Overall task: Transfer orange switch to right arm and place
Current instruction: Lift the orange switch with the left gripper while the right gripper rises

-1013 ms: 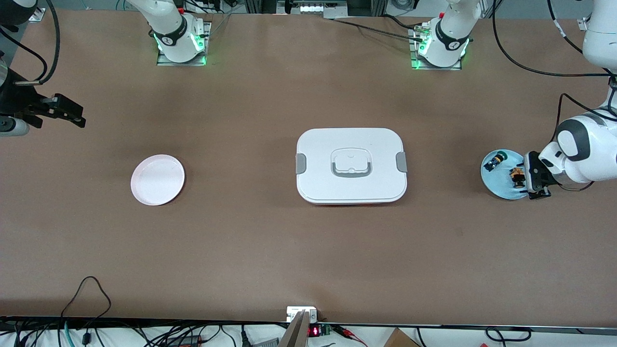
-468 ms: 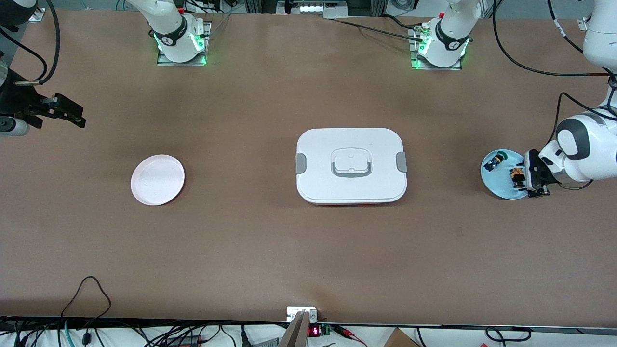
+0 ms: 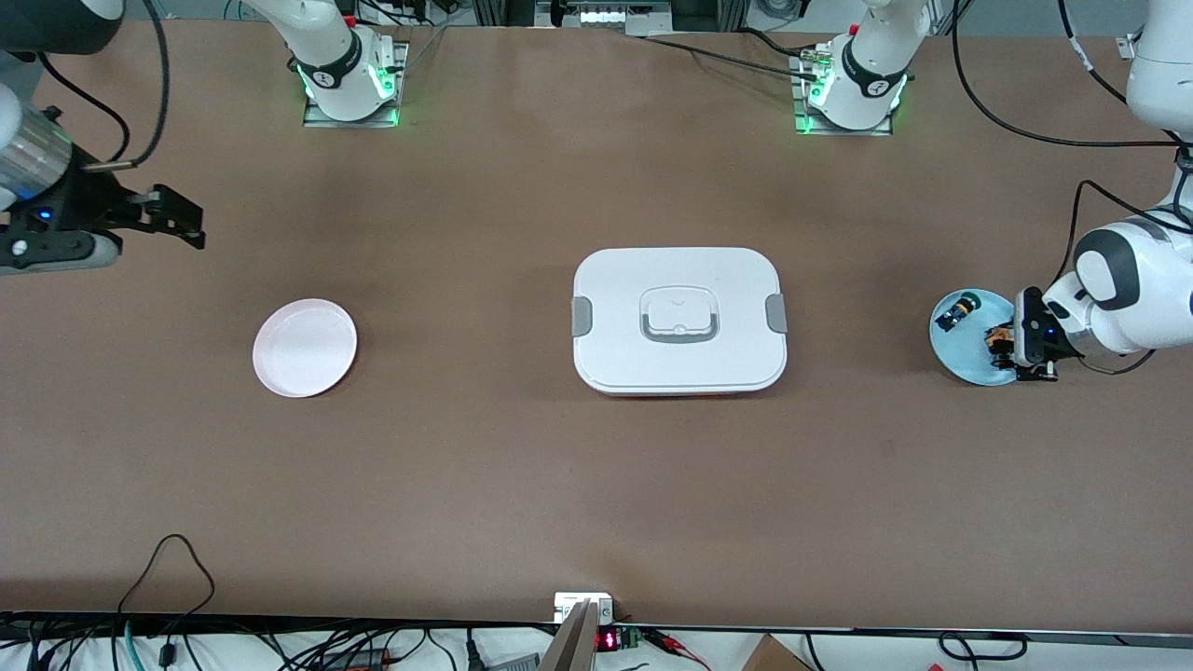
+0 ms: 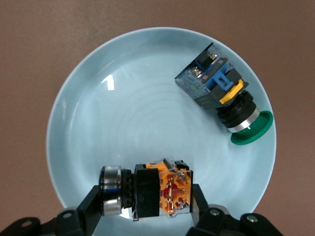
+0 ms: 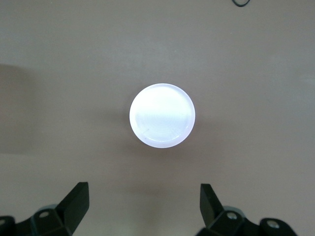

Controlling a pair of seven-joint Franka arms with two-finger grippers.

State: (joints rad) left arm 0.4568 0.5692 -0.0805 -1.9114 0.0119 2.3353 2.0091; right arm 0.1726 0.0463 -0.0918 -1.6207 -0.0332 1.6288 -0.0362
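Note:
The orange switch [image 3: 999,341] lies on its side on the light blue plate [image 3: 965,362] at the left arm's end of the table. In the left wrist view the orange switch [image 4: 170,189] shows a black body, a silver ring and an orange end. My left gripper [image 3: 1021,340] is low over the plate. Its fingers [image 4: 93,206] press on both ends of the switch, and the left gripper [image 4: 145,196] is shut on it. My right gripper [image 3: 186,224] is open and empty, up over the table at the right arm's end. In its wrist view the right gripper [image 5: 143,191] frames the pink plate.
A blue-black switch with a green cap [image 3: 958,308] lies on the same blue plate [image 4: 123,113], also seen in the left wrist view [image 4: 221,96]. A pink plate [image 3: 305,347] sits toward the right arm's end [image 5: 162,115]. A white lidded box [image 3: 678,320] is mid-table.
My right gripper has moved a little toward the table's middle. My left gripper has closed over the blue plate and sits around the orange switch.

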